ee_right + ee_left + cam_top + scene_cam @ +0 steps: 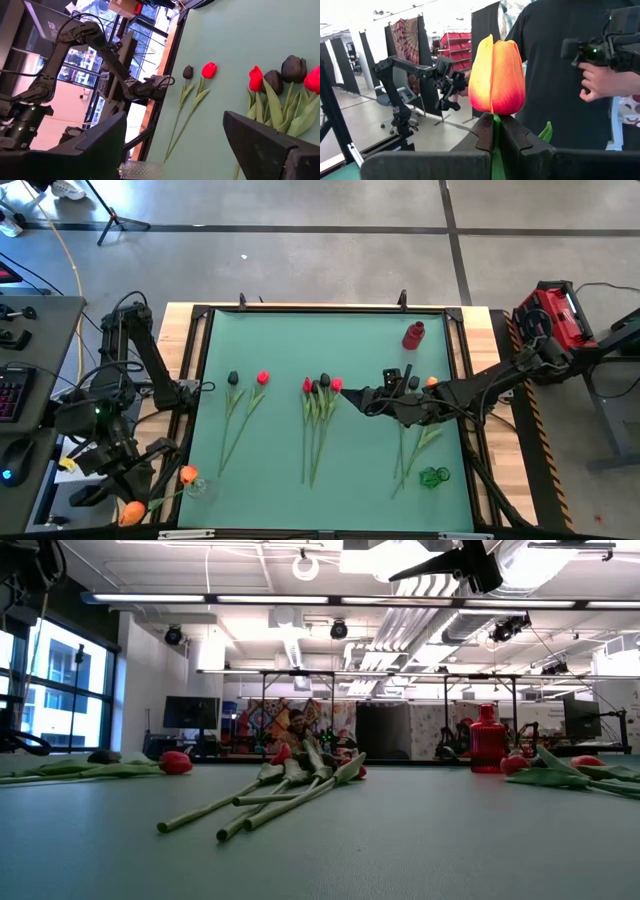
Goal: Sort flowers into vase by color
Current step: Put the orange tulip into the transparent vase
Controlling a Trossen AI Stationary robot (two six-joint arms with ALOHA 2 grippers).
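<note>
Held flower: orange artificial tulip (497,76) with thin green stem, upright between the fingers of the left gripper (496,131); stem pinched just below the bud; a green leaf showing beside the fingers.
Left gripper: shut tight on the orange tulip's stem; off the table's near left corner in the high view (128,512), outside the mat.
Clear vase: small clear glass vase (194,484) at the mat's near left corner; a second orange bud (188,474) at its mouth.
Left pair: one dark near-black tulip (233,378) and one red tulip (263,377) lying on the left half of the mat, stems running toward the near edge, buds just beside each other but apart.
Centre bunch: red and dark tulips (321,386) lying close together mid-mat, stems overlapping; seen end-on in the low view (300,765).
Right group: tulip stems (415,445) under the right arm; one orange bud (431,381) visible beside the arm.
Right gripper: fingers wide apart, empty (352,397); raised above the mat just right of the centre bunch.
Red vase: small red bottle-shaped vase (414,335) upright at the far right of the mat.
Green vase: small translucent green glass vase (434,476) near the mat's near right side.
Surface: teal green mat (280,340) within a dark frame on a wooden table.
Background: person in a dark shirt (555,75) behind the held tulip, hand on a dark device.
</note>
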